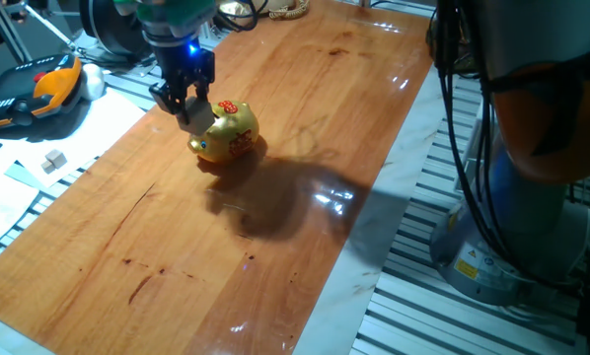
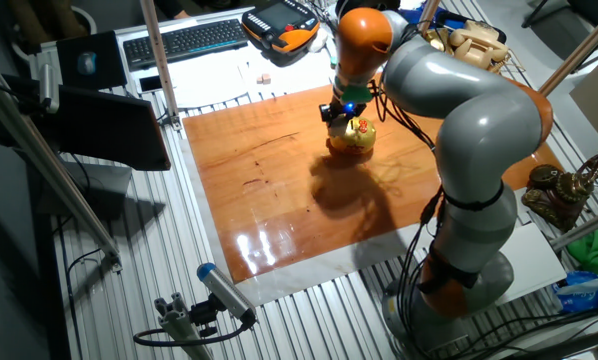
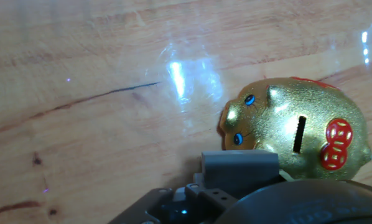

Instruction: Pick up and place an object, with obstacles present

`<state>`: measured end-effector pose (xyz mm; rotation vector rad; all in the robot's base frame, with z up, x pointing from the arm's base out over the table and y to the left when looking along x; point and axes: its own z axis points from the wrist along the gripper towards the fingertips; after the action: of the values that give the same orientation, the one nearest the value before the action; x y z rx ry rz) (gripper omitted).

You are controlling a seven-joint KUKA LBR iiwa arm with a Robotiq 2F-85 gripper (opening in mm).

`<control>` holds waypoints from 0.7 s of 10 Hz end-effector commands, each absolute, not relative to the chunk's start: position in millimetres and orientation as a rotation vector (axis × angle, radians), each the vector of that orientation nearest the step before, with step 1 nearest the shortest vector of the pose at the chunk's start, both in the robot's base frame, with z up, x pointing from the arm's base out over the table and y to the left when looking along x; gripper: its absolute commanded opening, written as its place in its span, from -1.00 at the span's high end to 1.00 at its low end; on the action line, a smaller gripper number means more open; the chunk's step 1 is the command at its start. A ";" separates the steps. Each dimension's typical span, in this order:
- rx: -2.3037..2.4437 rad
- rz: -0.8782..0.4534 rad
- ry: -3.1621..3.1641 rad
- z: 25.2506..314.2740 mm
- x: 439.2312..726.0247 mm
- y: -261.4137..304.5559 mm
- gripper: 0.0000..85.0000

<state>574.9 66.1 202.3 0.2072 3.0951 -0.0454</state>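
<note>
The gold piggy bank [image 1: 231, 133] with red markings stands on the wooden table [image 1: 305, 118], also seen in the other fixed view [image 2: 359, 138] and the hand view [image 3: 298, 130]. My gripper [image 1: 190, 114] hangs just left of the piggy bank. A small pale block, which looks like the beige wooden cube [image 1: 198, 118], sits between the fingertips, well above the table. In the hand view a greyish block [image 3: 239, 167] shows at the bottom, right beside the pig's snout. In the other fixed view the gripper [image 2: 339, 116] hides the cube.
A smaller whitish cube [image 1: 53, 160] lies on white paper left of the table. An orange and black pendant [image 1: 38, 89] lies at the far left. My arm's base [image 1: 532, 158] stands at the right. A keyboard [image 2: 189, 40] lies behind the table.
</note>
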 end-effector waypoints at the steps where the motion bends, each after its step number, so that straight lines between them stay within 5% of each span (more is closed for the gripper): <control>1: 0.189 -0.052 3.107 208.7 578.9 59.8 1.00; 4: 0.078 -0.086 3.131 242.5 600.3 12.6 1.00; 7: 0.022 -0.064 3.108 238.9 603.3 -25.6 1.00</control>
<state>603.3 -0.5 238.9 0.0217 3.1073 -0.0634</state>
